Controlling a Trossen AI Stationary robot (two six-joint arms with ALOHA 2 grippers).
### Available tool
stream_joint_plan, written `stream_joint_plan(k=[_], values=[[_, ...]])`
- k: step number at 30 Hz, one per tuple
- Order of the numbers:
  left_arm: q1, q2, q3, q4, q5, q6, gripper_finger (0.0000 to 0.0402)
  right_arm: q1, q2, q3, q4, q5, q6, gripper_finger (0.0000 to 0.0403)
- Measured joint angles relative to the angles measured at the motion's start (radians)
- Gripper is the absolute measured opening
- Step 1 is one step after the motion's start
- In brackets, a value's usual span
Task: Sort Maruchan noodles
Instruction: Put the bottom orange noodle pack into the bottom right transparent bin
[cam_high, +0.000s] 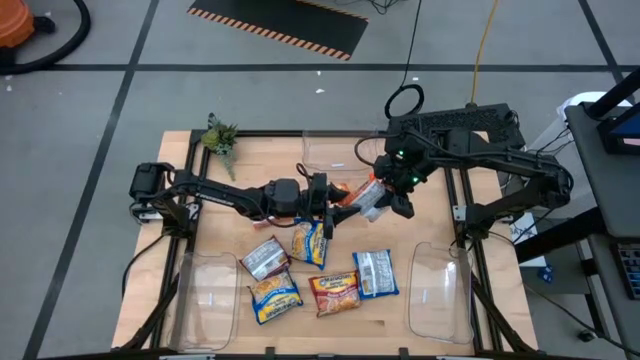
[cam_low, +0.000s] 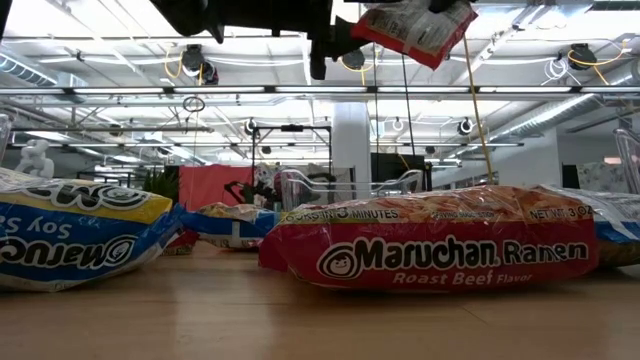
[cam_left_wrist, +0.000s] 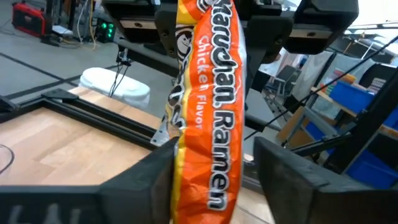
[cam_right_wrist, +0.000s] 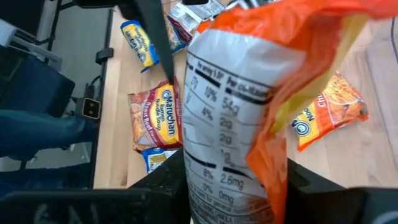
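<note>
An orange Chicken Flavor noodle packet (cam_high: 368, 197) hangs in the air over the middle of the table. It also shows in the left wrist view (cam_left_wrist: 211, 93) and the low view (cam_low: 415, 30). My right gripper (cam_high: 392, 200) is shut on it. My left gripper (cam_high: 333, 200) is open, with one finger on each side of the same packet (cam_left_wrist: 214, 177); I cannot tell whether it touches. A second orange packet (cam_right_wrist: 329, 109) lies flat on the table below. Several more packets lie flat nearer the front: silver (cam_high: 265, 258), blue-and-yellow (cam_high: 310, 240), red (cam_high: 335, 292). My right gripper pinches one end of the orange packet (cam_right_wrist: 233, 180) between its two fingers. The packet's printed white back faces the wrist camera. The fingers slant down from the table's right and far side. The packet is lifted clear of the table and crumpled near the hold.
Clear plastic bins stand at the front left (cam_high: 215, 295), the front right (cam_high: 440, 290) and the far middle (cam_high: 335, 150). A small green plant (cam_high: 220, 135) sits at the far left corner. Black frame rails (cam_high: 465, 215) run along the table's sides.
</note>
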Motion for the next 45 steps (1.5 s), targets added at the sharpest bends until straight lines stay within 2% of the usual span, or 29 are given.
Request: stream_joint_plan(k=[4,8,14,23,25,32,39,45], values=[[-0.004,0.000,0.000,-0.001,-0.001,-0.030,0.0262,0.000,0.000,0.000,0.000,0.000,0.000,0.0117],[-0.004,-0.023,0.000,-0.012,-0.009,-0.059,0.0286,0.000,-0.009,0.000,-0.028,-0.001,0.012,0.0117],[0.005,-0.103,0.000,-0.055,-0.066,-0.024,0.0291,0.000,-0.041,0.000,-0.086,0.000,0.054,0.0117],[0.052,-0.211,0.001,-0.309,-0.080,-0.011,0.0292,0.026,-0.113,0.000,-0.130,-0.032,0.175,0.0117],[0.056,-0.226,0.001,-0.355,-0.080,-0.011,0.0292,0.059,-0.136,0.000,-0.145,-0.033,0.216,0.0117],[0.050,-0.226,0.001,-0.357,-0.080,-0.058,0.0292,0.231,-0.194,0.000,-0.190,-0.024,0.407,0.0116],[0.005,-0.226,0.001,-0.367,-0.078,-0.082,0.0292,0.449,-0.204,0.000,-0.295,0.070,0.525,0.0116],[-0.040,-0.226,0.001,-0.367,-0.069,-0.111,0.0292,0.590,-0.194,0.000,-0.399,0.135,0.659,0.0116]])
